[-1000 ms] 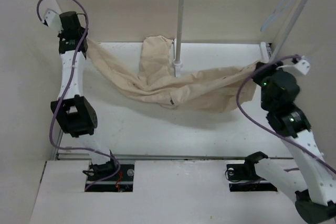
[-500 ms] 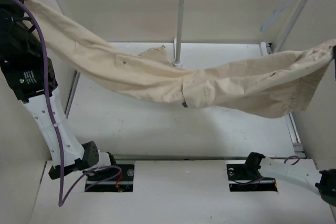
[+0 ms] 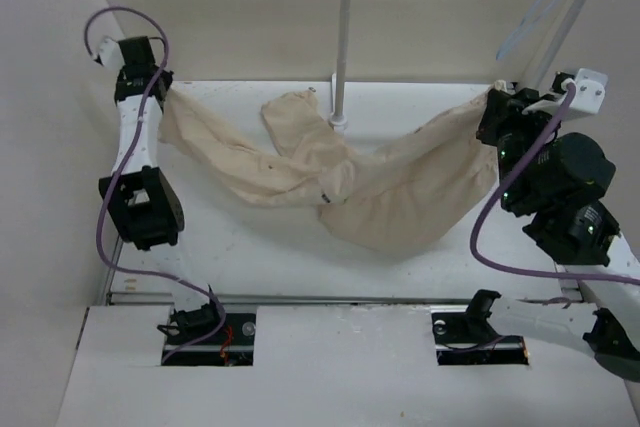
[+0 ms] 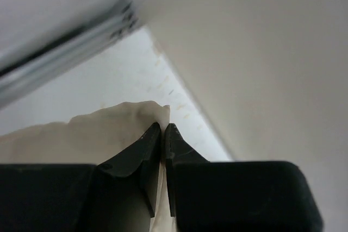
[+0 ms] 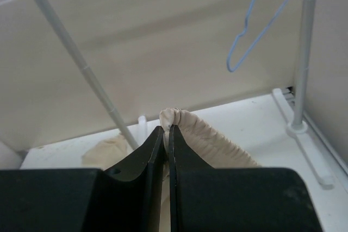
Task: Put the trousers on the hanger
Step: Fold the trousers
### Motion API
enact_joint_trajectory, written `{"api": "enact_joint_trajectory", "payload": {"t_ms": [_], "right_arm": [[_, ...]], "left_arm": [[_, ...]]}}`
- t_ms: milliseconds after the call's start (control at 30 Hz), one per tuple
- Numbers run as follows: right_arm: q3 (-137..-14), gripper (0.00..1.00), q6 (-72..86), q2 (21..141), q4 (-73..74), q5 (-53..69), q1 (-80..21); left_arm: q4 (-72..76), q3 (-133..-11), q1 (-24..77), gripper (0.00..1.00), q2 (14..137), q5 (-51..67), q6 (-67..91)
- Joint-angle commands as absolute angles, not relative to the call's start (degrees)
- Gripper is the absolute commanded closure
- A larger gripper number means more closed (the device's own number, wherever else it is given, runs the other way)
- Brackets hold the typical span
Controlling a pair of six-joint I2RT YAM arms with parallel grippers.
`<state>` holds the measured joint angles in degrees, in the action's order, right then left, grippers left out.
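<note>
The beige trousers (image 3: 380,187) sag across the white table between my two arms, the middle resting on the surface. At the far left my left gripper (image 3: 163,95) is shut on a thin edge of the trousers (image 4: 109,129). My right gripper (image 3: 492,107) at the far right is shut on the gathered waistband (image 5: 212,134). One leg end (image 3: 290,112) lies folded by the centre pole. The pale blue hanger (image 3: 540,2) hangs from the slanted pole at the upper right, also seen as the hanger (image 5: 255,28) in the right wrist view, apart from the cloth.
An upright white rack pole (image 3: 342,37) stands at the back centre with its foot on the table. A slanted pole (image 3: 565,17) rises at the right with its base (image 5: 299,129) on a rail. Beige walls (image 3: 40,147) close in left, back and right.
Both arms, which had lifted the trousers high and stretched wide half a second ago, have come back down and inward. The cloth now sags onto the table again.
</note>
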<state>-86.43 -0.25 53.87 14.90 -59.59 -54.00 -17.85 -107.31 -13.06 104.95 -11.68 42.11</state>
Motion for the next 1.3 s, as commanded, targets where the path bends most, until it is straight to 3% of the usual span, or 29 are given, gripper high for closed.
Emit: {"api": "enact_joint_trajectory", "payload": {"t_ms": [0, 167, 300, 400, 500, 567, 833, 1067, 1133, 1267], "right_arm": [[-85.17, 0.94, 2.09, 51.68, 9.57, -57.32, -49.02], [-84.90, 0.95, 12.72, 57.20, 13.00, -45.12, -38.04], [-94.88, 0.97, 22.57, 68.43, 17.04, -27.46, -28.10], [-109.28, 0.98, 23.91, 75.92, 20.90, -22.68, -26.67], [-117.24, 0.97, 19.62, 75.51, 20.84, -24.68, -31.32], [-112.62, 0.97, 18.20, 70.17, 18.73, -27.32, -33.43], [-64.55, 0.96, 30.49, 38.70, 17.83, -30.49, -30.99], [-60.47, 0.97, 34.80, 25.76, 34.25, -28.05, -19.65], [-58.20, 0.96, 36.29, 24.53, 38.04, -25.06, -18.24], [-51.17, 0.96, 39.54, 19.09, 43.32, -22.94, -15.87]], "left_arm": [[-19.78, -107.06, -12.35, 0.94, 104.85, -8.35, 42.45], [-20.13, -108.36, -13.14, 0.94, 106.43, -8.26, 42.54], [-21.79, -112.75, -13.84, 0.95, 105.74, -8.17, 42.80], [-23.72, -117.84, -14.28, 0.95, 104.42, -7.91, 43.68], [-25.48, -122.86, -14.98, 0.95, 103.01, -7.30, 43.77], [-26.01, -121.91, -15.69, 0.94, 102.22, -7.82, 43.60], [-25.31, -104.60, -18.06, 0.93, 103.18, -14.75, 43.77], [-26.80, -104.41, -19.03, 0.90, 101.61, -19.51, 42.89], [-26.89, -104.06, -18.86, 0.84, 101.51, -19.51, 42.89], [-26.11, -103.10, -17.28, 0.61, 100.99, -20.82, 42.72]]}}
